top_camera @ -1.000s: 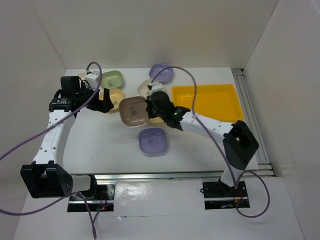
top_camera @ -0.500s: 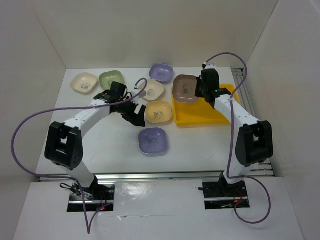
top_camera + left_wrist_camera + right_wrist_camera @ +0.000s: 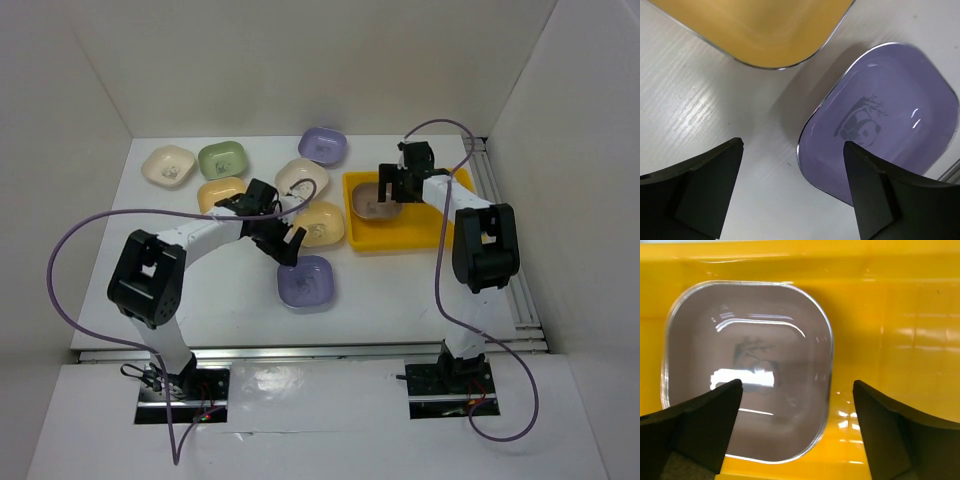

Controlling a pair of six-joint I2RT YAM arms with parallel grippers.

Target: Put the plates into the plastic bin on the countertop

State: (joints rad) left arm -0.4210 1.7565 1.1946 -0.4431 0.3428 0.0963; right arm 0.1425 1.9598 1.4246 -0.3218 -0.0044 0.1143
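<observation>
A brown plate [image 3: 377, 201] [image 3: 747, 370] lies flat in the left part of the yellow plastic bin [image 3: 402, 233] [image 3: 900, 315]. My right gripper [image 3: 391, 186] [image 3: 795, 425] hovers open just above it, holding nothing. Seven more plates sit on the white countertop [image 3: 210, 290]: cream [image 3: 168, 165], green [image 3: 222, 158], yellow-orange [image 3: 218, 191], lavender [image 3: 322, 145], cream [image 3: 298, 177], yellow [image 3: 322, 224] [image 3: 760, 30] and a front lavender plate [image 3: 305, 283] [image 3: 885, 125]. Open and empty, my left gripper [image 3: 286, 246] [image 3: 792, 185] hangs at that lavender plate's far-left rim, its right finger over the edge.
White walls enclose the countertop on three sides. A metal rail [image 3: 497, 215] runs along the right edge beside the bin. Purple cables [image 3: 90, 235] loop off both arms. The right half of the bin holds nothing.
My right gripper carried the brown plate to the bin and opened, leaving it there. My left arm swung right and forward from the back-left plates to the front lavender plate.
</observation>
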